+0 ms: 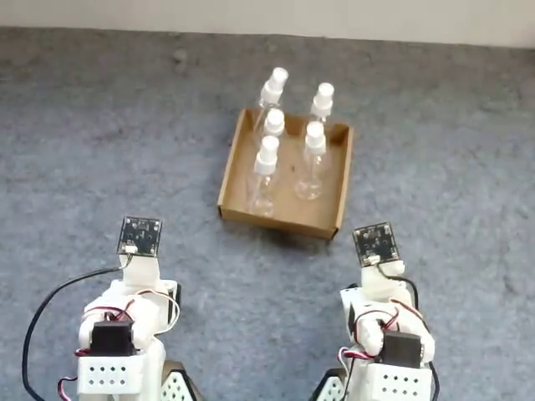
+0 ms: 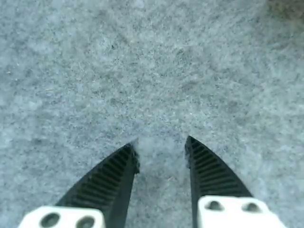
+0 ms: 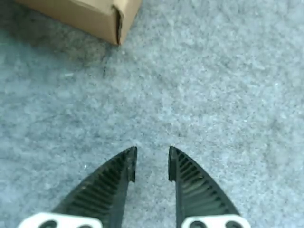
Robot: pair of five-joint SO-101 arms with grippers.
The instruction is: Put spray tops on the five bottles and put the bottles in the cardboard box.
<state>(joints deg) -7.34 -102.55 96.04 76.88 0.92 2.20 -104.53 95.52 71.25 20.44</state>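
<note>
We found five bottles (image 1: 309, 177) standing upright in cardboard box (image 1: 280, 219), each fitted with white spray top (image 1: 267, 154). Left gripper (image 2: 161, 147) parted slightly, holding nothing, over grey bench (image 2: 152, 61), well apart from box. Right gripper (image 3: 152, 160) parted narrowly, holding nothing, near box corner.

The tabletop (image 1: 92, 125) is covered in a grey, felt-like fabric with a fuzzy, mottled nap, flecked lighter and darker all over. Near its far edge lies a small darker smudge (image 1: 179, 57). Beyond that edge a pale, plain strip (image 1: 351, 12) runs the full width, meeting the grey in a straight line; whether it is a wall or a bare board cannot be told. The light is soft and even, and shadows are faint and blurred.
</note>
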